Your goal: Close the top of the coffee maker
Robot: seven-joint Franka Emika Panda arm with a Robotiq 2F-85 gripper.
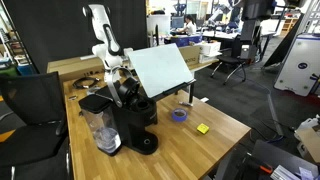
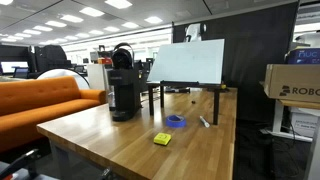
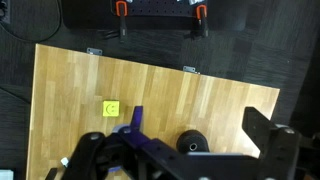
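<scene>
The black coffee maker (image 1: pixel 135 120) stands near the table's corner with its clear water tank (image 1: pixel 101 132) beside it; it also shows in an exterior view (image 2: pixel 123 95). Its flat black top (image 1: pixel 93 102) sticks out sideways above the tank. My gripper (image 1: pixel 121 80) hangs high above the table, well away from the machine. In the wrist view the jaws (image 3: pixel 190 135) look spread wide with nothing between them, above dark machine parts and the wooden table. No finger touches the top.
A large white tilted board (image 1: pixel 160 68) on a black stand stands right behind the machine. A blue tape roll (image 1: pixel 180 114) and a yellow block (image 1: pixel 202 128) lie on the wooden table (image 1: pixel 170 145). A black chair (image 1: pixel 30 105) is near the table. An orange sofa (image 2: pixel 40 100) is alongside.
</scene>
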